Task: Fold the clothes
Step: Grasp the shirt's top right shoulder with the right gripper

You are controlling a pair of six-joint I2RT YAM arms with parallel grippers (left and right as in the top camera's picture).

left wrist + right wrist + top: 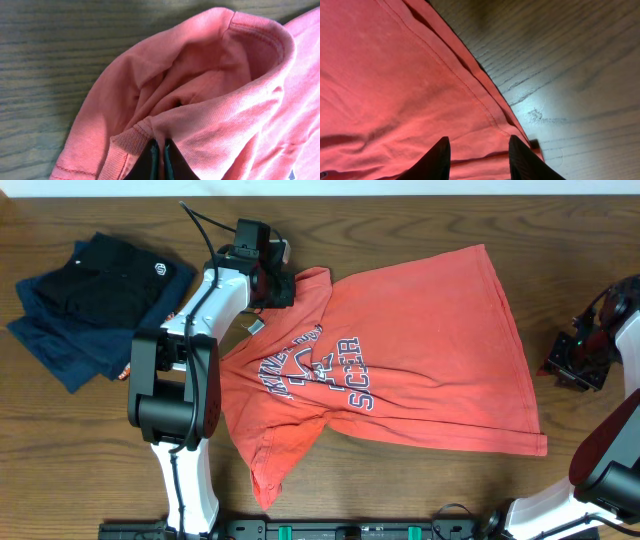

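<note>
2 claws, left claw (161, 150) pinching T-shirt (420, 350) sleeve, right claw (479, 155) spread by hem, dark folded garments (80, 310) nearby

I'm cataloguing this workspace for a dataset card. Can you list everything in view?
T-shirt: one, coral red with navy-and-white lettering, spread across the table's middle.
folded garments: small stack, black and navy with a white round logo, table's far left.
table: one, brown wood, under everything.
left end effector: one, black, shut on a T-shirt sleeve.
right end effector: one, black, open, at the T-shirt's hem edge.
</note>
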